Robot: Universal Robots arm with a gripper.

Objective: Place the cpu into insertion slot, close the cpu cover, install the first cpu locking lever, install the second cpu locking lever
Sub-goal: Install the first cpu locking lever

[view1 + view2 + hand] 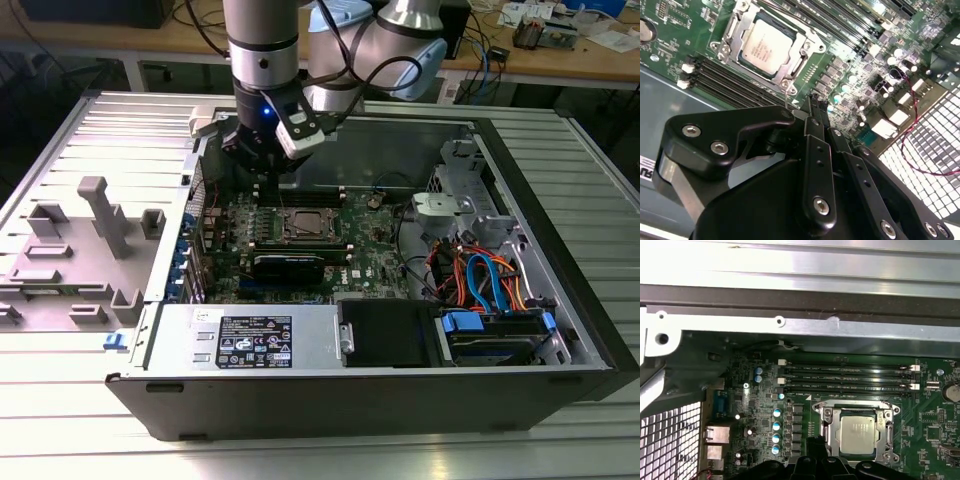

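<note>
While our gripper (816,104) hangs with fingers (812,120) pressed together, holding nothing, the cpu (767,47) lies just past its tips.

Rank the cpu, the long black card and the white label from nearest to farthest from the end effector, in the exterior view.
From the end effector:
1. cpu, just beneath it.
2. long black card, lower in the view, past the cpu.
3. white label, lowest in the view, on the grey box.
</note>
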